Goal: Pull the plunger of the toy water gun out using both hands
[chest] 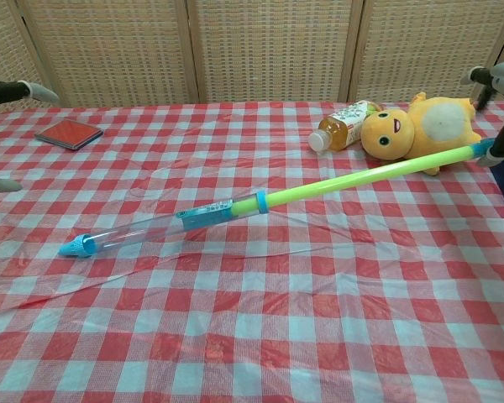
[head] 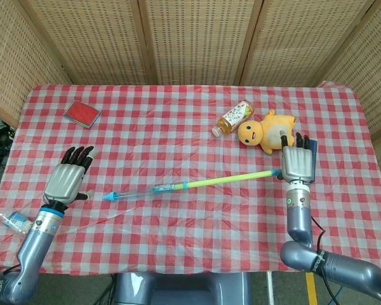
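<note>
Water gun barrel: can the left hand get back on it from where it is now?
Probably yes. The left hand is open beside the barrel's blue tip, with only bare tablecloth between them.

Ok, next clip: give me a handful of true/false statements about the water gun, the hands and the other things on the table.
1. The left hand grips the toy water gun. False: its fingers are spread and it is clear of the gun's blue tip.
2. The green plunger is drawn well out of the clear barrel. True.
3. The right hand is beside the plunger's far end. True, though whether it touches is unclear.
4. The bottle stands upright. False: it lies on its side next to the plush toy.
5. The red booklet lies under the gun. False: it sits apart, toward the far left corner.
</note>
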Controlling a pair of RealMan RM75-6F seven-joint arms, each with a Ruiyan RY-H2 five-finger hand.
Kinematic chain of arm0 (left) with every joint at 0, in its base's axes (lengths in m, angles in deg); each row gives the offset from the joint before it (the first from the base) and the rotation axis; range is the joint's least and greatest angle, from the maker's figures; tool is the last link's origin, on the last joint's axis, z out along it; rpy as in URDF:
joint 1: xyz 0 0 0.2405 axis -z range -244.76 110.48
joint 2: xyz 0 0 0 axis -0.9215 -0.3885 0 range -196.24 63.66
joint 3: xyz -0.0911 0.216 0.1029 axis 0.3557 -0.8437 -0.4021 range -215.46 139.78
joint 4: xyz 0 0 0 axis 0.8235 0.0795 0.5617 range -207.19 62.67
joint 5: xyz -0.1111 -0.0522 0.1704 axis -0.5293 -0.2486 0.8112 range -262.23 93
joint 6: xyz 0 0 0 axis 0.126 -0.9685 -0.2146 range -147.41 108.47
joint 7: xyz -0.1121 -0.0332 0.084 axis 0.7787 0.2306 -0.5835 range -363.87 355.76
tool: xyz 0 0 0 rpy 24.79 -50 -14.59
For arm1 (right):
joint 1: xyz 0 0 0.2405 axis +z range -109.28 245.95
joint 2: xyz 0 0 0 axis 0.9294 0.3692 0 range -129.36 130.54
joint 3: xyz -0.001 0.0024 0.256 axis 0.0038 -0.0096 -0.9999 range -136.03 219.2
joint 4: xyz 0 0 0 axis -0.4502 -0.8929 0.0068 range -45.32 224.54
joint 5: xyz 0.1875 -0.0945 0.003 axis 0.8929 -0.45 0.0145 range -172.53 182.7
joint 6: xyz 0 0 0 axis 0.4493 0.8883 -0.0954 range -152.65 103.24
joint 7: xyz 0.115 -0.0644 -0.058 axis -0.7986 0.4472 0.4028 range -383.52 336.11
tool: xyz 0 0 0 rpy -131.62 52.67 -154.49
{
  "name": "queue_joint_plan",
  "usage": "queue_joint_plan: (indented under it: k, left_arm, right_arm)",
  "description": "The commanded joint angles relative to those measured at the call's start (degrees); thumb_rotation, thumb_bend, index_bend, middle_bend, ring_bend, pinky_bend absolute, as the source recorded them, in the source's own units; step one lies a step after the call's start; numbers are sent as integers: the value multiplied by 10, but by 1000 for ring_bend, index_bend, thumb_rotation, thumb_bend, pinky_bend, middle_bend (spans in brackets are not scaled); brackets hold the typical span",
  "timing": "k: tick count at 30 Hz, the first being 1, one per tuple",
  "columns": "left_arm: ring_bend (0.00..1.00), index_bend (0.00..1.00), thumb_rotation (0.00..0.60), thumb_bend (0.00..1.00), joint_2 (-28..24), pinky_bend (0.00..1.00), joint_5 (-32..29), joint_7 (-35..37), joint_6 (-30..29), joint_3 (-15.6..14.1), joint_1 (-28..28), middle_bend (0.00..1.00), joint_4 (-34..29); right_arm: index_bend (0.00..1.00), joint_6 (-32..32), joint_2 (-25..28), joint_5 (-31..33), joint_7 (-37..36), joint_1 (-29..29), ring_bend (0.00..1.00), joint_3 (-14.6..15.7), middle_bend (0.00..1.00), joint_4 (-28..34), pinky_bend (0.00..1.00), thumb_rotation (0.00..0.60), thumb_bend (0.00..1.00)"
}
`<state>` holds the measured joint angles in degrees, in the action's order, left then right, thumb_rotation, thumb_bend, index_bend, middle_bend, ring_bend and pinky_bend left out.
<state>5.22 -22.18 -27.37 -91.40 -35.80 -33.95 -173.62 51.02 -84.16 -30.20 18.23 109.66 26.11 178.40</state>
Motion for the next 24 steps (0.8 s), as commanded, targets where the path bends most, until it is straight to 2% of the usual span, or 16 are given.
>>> queue_joint_plan:
  k: [1, 10, 15, 19, 24]
  left_arm:
    - [0, 61, 600, 183, -6, 0, 17, 14, -6, -4, -13, 0, 4]
    - [0, 60, 600, 183, -10, 0, 48, 30, -12, -7, -36, 0, 7]
    - [0, 60, 600, 184, -7, 0, 78, 28, -37, -12, -54, 0, 7]
    - [0, 56, 600, 185, 9, 0, 132, 28, -95, -31, -92, 0, 25]
    - [0, 34, 600, 185, 36, 0, 182, 30, -148, -61, -141, 0, 65]
  right_arm:
    - [0, 7, 6, -6, 16, -5, 0, 10, 0, 9, 0, 600, 0]
    - [0, 12, 13, -8, 35, -17, 0, 22, 0, 36, 0, 600, 0]
    - [0, 29, 17, -46, 24, -32, 0, 39, 0, 51, 0, 600, 0]
    - [0, 74, 27, -162, -30, -76, 0, 93, 0, 85, 0, 600, 0]
    - [0, 123, 40, -302, -96, -131, 0, 164, 0, 91, 0, 600, 0]
